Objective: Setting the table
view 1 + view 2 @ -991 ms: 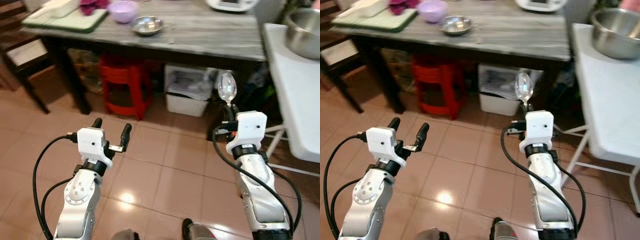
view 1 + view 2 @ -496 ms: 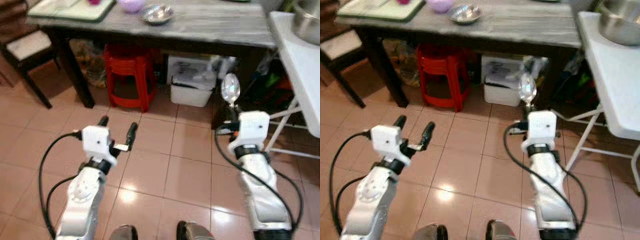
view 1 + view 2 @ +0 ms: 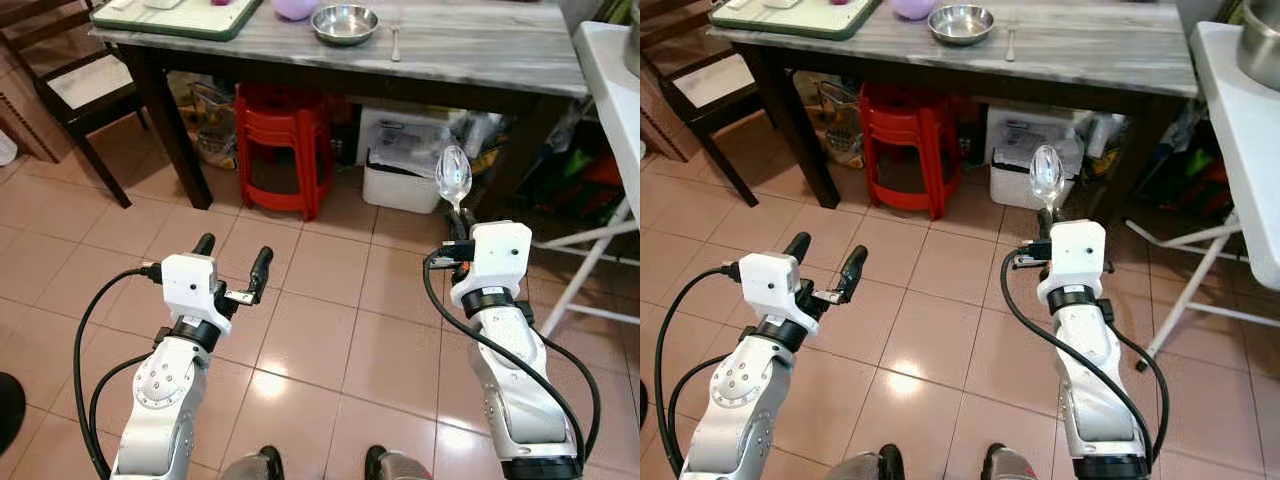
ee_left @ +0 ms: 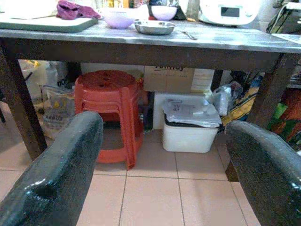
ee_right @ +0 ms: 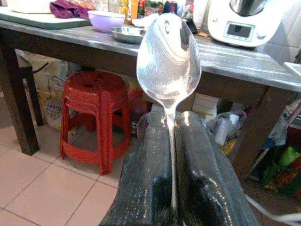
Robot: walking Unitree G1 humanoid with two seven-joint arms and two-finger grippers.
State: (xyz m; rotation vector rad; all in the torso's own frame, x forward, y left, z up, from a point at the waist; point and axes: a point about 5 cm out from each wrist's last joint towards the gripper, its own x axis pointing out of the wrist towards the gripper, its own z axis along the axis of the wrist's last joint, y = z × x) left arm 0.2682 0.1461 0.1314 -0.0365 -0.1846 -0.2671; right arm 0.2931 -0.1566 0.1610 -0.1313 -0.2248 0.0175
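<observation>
Silver spoon (image 3: 453, 177) held upright in your right gripper (image 3: 458, 228), bowl uppermost, handle clamped between the two black fingers (image 5: 150, 179); jaws clenched on the handle, as the right wrist view confirms. Your left gripper (image 3: 232, 263) hovers over the tiled floor (image 3: 330, 330), jaws released, fingers (image 4: 56, 174) spread well apart and grasping nothing.

Ahead of you stands the grey marbled counter (image 3: 480, 45) on dark legs; on its top sit a steel bowl (image 3: 344, 22), a lilac bowl (image 3: 912, 8) just beside it, a green tray (image 3: 180, 18) toward your left, and a piece of cutlery (image 3: 396, 42) lying near the steel bowl on its right; its type cannot be told. In the right wrist view a white kitchen appliance (image 5: 244, 21) with a small display stands farther back on the counter.

Under the counter: stacked red plastic stools (image 3: 280, 150); a white bin (image 3: 405, 170) lined with a bag, beside the stools. A dark wooden chair (image 3: 75, 90) stands at the counter's left end; a white folding table (image 3: 1240, 140) at your right, carrying a large steel bowl (image 3: 1262, 35).
</observation>
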